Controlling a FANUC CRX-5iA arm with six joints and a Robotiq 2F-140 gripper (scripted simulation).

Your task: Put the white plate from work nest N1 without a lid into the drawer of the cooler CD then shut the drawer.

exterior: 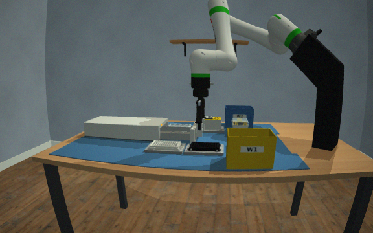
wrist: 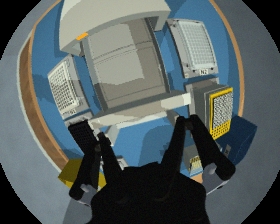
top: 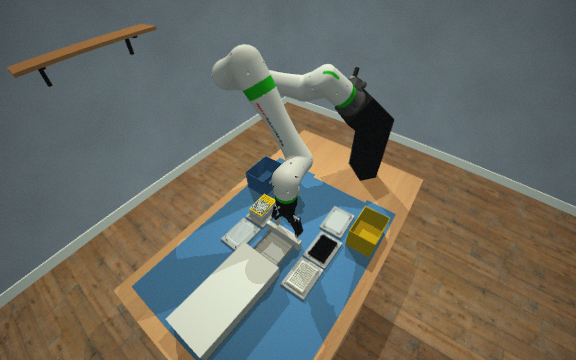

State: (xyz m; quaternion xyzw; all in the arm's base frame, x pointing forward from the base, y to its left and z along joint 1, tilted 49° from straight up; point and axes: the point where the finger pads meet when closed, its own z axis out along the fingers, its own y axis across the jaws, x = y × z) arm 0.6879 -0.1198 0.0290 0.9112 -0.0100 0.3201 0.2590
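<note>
White plate (top: pixel 302 277), its wells showing and no lid on it, is lying in a nest on the mat off to one side of the cooler, well apart from the gripper and outside the drawer. From where I am standing, the wooden table (top: pixel 398 185) is carrying everything, with the blue mat (top: pixel 208 250) covering most of it. The black pedestal (top: pixel 370 140) is leaning over the far corner, and the white arm (top: pixel 280 130) is reaching down from it to the middle of the bench. The long pale cooler housing (top: pixel 223 300) is lying along the mat, and its drawer (top: pixel 263 253) is standing open toward the arm, its floor showing bare. A yellow bin (top: pixel 368 231) and a blue bin (top: pixel 260 175) are sitting at either side. A black plate (top: pixel 323 248) is resting just beside the white one. The yellow tip box (top: pixel 262 205) is sitting near the drawer front. The gripper (top: pixel 290 225) is pointing straight down, its fingers fairly wide apart with nothing clamped between them.
</note>
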